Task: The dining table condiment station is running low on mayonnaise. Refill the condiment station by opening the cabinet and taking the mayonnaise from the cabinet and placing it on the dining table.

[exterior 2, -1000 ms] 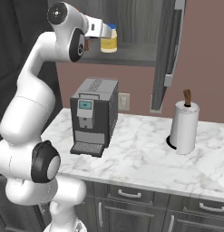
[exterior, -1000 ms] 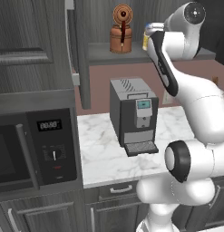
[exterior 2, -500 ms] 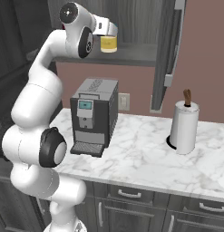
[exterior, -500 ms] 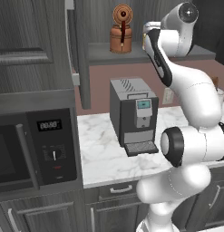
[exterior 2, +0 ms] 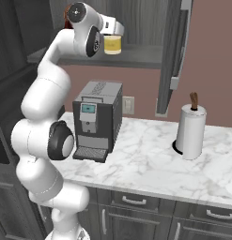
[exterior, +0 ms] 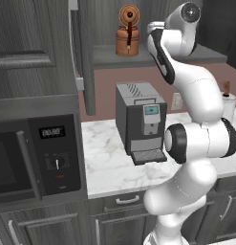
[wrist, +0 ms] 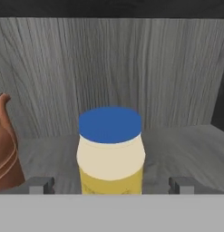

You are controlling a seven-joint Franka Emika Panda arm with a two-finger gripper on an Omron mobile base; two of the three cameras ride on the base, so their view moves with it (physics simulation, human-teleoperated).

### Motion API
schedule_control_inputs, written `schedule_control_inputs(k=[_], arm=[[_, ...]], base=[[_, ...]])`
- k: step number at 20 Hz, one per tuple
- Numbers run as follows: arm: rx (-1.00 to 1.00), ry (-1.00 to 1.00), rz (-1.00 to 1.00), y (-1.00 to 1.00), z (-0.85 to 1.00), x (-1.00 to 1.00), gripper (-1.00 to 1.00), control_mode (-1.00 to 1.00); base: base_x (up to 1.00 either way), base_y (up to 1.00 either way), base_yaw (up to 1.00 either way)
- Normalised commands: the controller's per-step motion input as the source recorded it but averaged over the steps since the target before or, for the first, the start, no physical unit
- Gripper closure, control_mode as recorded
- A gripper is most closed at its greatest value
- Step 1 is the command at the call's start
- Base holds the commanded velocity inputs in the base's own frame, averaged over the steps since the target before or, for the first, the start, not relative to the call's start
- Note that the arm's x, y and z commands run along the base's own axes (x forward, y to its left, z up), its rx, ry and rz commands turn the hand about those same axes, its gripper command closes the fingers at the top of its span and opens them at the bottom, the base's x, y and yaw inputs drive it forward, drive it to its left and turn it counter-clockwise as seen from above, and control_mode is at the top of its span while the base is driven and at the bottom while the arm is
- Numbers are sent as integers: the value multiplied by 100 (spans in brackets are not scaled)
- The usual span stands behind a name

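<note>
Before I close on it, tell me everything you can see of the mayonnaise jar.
The mayonnaise jar is small and squat, with a blue screw lid, pale cream contents and a yellow band lower down. It stands upright on the grey cabinet shelf, with the copper kettle beside it and apart from it. The open gripper straddles it; its fingertips are clear of the sides.

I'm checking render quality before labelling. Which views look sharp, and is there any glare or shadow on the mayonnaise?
Hand view: mayonnaise sharp, evenly lit, no glare. Right base view: jar soft and small beside the arm. Left base view: kettle slightly blurry.
</note>
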Motion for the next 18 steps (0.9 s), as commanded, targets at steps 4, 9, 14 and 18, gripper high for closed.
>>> schedule_control_inputs(k=[4, 9, 14, 18], arm=[[0, 0, 0, -1, 0, 23, -100, -100], [0, 0, 0, 0, 0, 28, -100, -100], [0, 0, 0, -4, 0, 23, -100, -100], [0, 0, 0, -8, 0, 17, -100, -100]], base=[[0, 0, 0], [0, 0, 0], [0, 0, 0], [0, 0, 0]])
